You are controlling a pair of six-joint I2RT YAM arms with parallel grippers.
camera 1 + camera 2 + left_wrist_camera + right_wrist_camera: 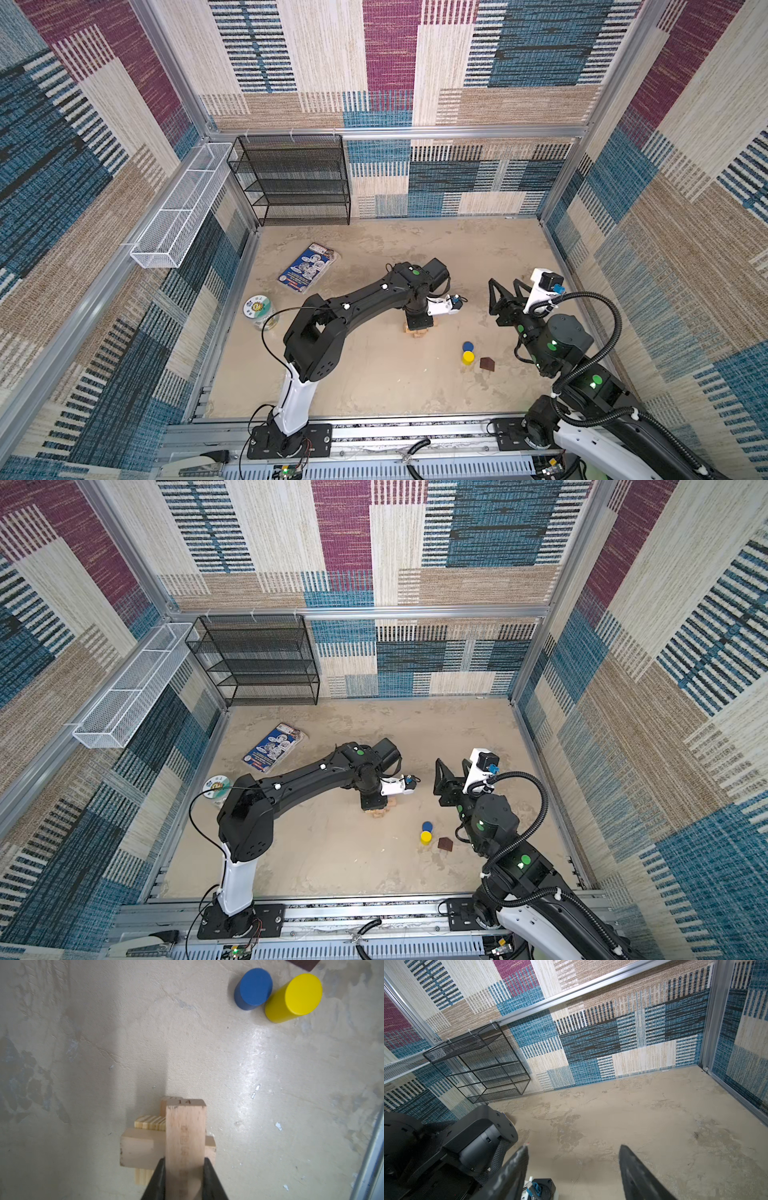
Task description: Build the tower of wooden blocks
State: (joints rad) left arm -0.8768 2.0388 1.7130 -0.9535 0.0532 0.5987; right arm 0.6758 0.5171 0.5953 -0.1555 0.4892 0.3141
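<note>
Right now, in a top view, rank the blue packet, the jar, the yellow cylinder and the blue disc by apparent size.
1. blue packet
2. jar
3. yellow cylinder and blue disc: too alike to rank.

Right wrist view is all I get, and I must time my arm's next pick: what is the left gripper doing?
Observer: The left gripper is shut on a pale wooden bar, held crosswise over the tower.
Operator: Which pieces are loose for me?
Observer: A yellow cylinder, a blue disc and a dark-brown piece sit on the table, right of the tower in both top views.
Operator: Is my gripper near them?
Observer: No; the right gripper hangs open, farther toward the back wall than those pieces and apart from them.
</note>
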